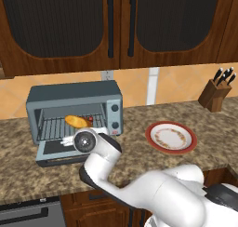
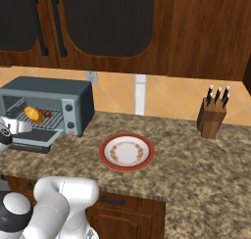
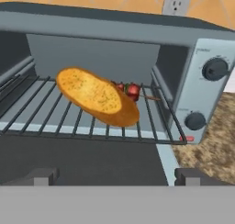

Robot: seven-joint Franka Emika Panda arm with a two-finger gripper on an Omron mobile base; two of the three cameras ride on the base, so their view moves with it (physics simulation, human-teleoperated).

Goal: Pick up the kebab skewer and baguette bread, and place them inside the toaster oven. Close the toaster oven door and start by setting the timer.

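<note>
The grey-blue toaster oven point(image 1: 74, 93) point(image 2: 49, 88) point(image 3: 114, 25) stands on the counter with its door point(image 1: 56, 152) point(image 2: 39, 135) point(image 3: 92, 159) dropped flat. On the wire rack lies the golden baguette bread point(image 1: 78, 121) point(image 2: 33, 114) point(image 3: 97, 96), set diagonally. The kebab skewer point(image 1: 89, 118) point(image 2: 47, 113) point(image 3: 131, 90) peeks out red behind the loaf's right end, mostly hidden by it. My gripper point(image 1: 69, 140) point(image 2: 14, 127) point(image 3: 117, 176) hovers over the door, just in front of the rack, open and empty. Two dark knobs point(image 3: 215, 69) sit on the right panel.
A red-rimmed plate point(image 1: 170, 136) point(image 2: 126, 152) lies on the granite counter right of the oven. A wooden knife block point(image 1: 216, 93) point(image 2: 212, 116) stands at the far right. A wall outlet point(image 1: 107, 75) is above the oven, and dark wood cabinets hang overhead.
</note>
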